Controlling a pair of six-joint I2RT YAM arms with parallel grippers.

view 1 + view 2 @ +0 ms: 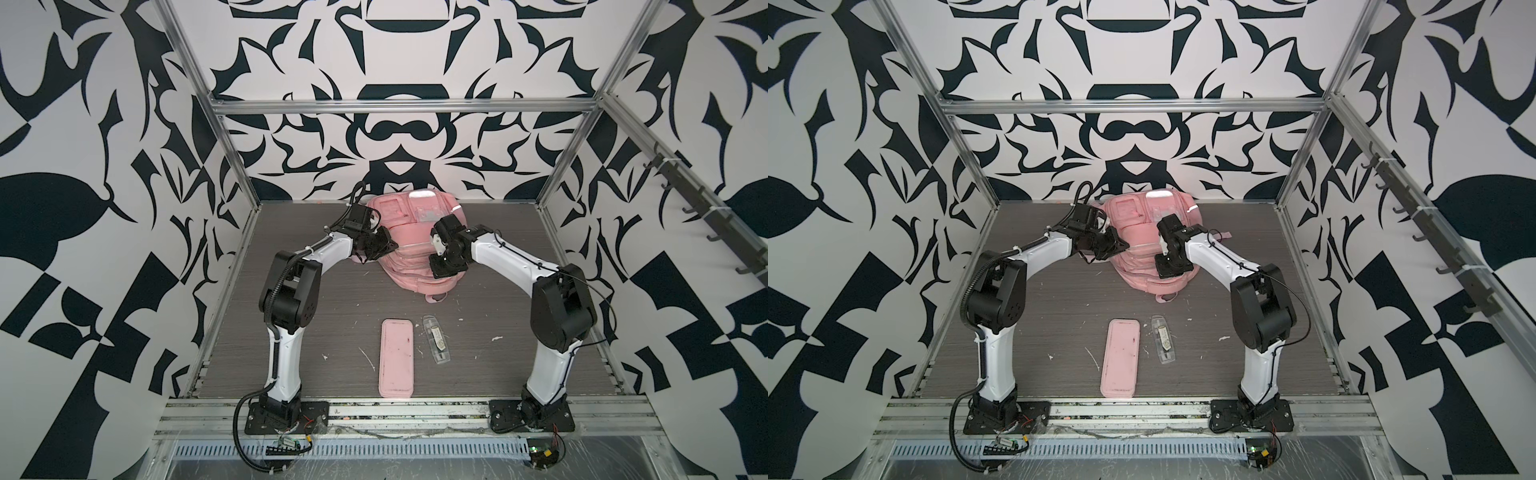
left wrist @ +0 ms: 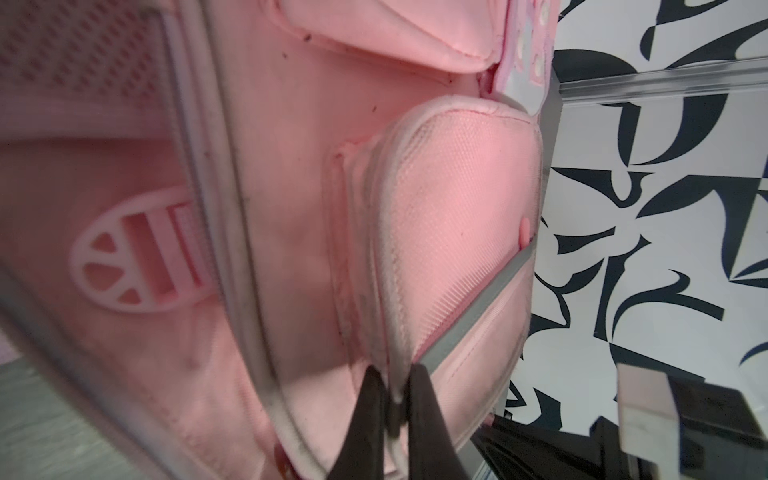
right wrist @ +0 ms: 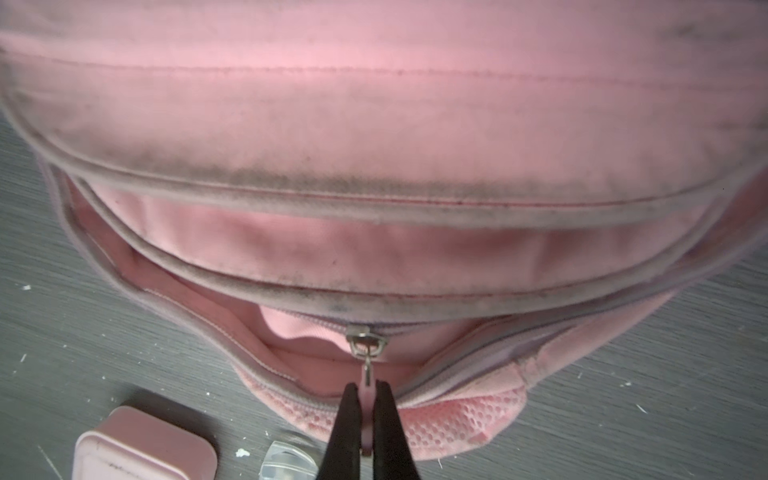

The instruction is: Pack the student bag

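Over at the back middle of the table point(image 1: 332, 353): student bag point(image 1: 409, 257), lying flat, main zip partly undone. Pinching the pink pocket edge point(image 2: 392, 291) on its flank with the left gripper point(image 2: 397, 374), jaws tight together. Clamping the pink zip pull point(image 3: 366, 401) in the right gripper point(image 3: 366, 387), squeezed hard. Out front, well apart from the bag: pencil case point(image 1: 395, 357), clear case point(image 1: 435, 345).

The left arm point(image 1: 286, 361) and right arm point(image 1: 548, 368) share glossy white link shells, bulky black joint housings and flat black base plates point(image 1: 318, 413). Black cables point(image 1: 237, 419) run along them, zip-tied. Thin black jaws taper to points.
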